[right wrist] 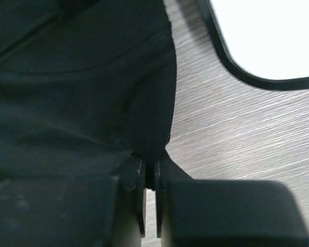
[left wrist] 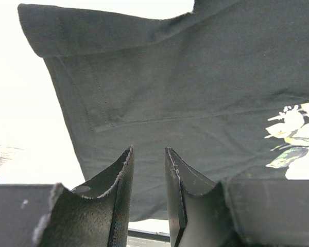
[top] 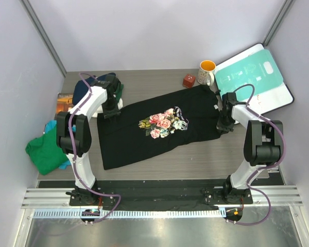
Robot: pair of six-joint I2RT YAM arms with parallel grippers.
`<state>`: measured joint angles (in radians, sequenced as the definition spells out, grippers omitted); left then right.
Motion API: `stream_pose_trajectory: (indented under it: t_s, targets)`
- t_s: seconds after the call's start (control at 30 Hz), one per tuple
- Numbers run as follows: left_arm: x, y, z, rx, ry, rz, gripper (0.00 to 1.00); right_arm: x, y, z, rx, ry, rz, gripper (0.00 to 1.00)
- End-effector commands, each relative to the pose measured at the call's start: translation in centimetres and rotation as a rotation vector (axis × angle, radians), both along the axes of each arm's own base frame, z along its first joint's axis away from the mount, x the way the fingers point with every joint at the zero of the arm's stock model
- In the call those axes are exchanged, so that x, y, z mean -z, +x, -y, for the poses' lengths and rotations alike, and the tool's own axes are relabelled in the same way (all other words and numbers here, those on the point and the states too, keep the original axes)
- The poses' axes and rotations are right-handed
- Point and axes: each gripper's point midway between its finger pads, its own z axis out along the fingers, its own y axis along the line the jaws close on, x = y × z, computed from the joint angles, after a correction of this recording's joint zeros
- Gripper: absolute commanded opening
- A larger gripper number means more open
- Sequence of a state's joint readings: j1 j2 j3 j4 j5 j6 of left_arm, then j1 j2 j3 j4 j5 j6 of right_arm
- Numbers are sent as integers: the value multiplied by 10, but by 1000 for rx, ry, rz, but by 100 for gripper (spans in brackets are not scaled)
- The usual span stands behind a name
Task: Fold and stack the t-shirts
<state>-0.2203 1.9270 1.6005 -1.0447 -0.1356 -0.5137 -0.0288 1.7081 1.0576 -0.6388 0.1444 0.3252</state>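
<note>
Black cloth takes up the middle of the top external view: the black t-shirt (top: 129, 141) lies flat and slantwise on the table (top: 195, 159), rose print (top: 162, 125) facing up, folded lengthwise into a long, narrow strip. The left gripper (top: 110, 110) sits at the shirt's upper left corner and the right gripper (top: 224, 126) at its right edge. At the left of the frame a green t-shirt (top: 44, 152) lies crumpled with a teal t-shirt (top: 50, 126) showing beside it, and a navy t-shirt (top: 82, 90) is bunched at upper left near a picture book (top: 64, 102). A mug (top: 207, 72), a red block (top: 189, 80) and a teal-and-white board (top: 252, 77) occupy the upper right. In the left wrist view the jaws stand partway apart, and no cloth is seen pinched between them; the shirt body and one sleeve lie just beyond the tips. In the right wrist view the jaws are closed tight on a bunched edge of the black shirt, with bare table to the right (the white panel at upper right is probably the board). Assessment: no shirt is fully folded and no stack exists. The task is at its start, with the black shirt already folded lengthwise and the other three shirts untouched.
</note>
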Motion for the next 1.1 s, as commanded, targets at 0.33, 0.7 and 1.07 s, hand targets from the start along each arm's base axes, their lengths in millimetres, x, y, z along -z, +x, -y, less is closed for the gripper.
stream_pose_trajectory:
  t_s: [0.33, 0.7, 1.07]
  targets:
    - [-7, 5, 19, 60, -37, 12, 30, -114, 89, -74, -115, 410, 274, 1]
    - [1, -5, 14, 62, -11, -17, 30, -108, 165, -155, -256, 567, 276, 11]
    - [3, -13, 8, 69, 11, -31, 30, -99, 158, -167, -305, 441, 268, 50]
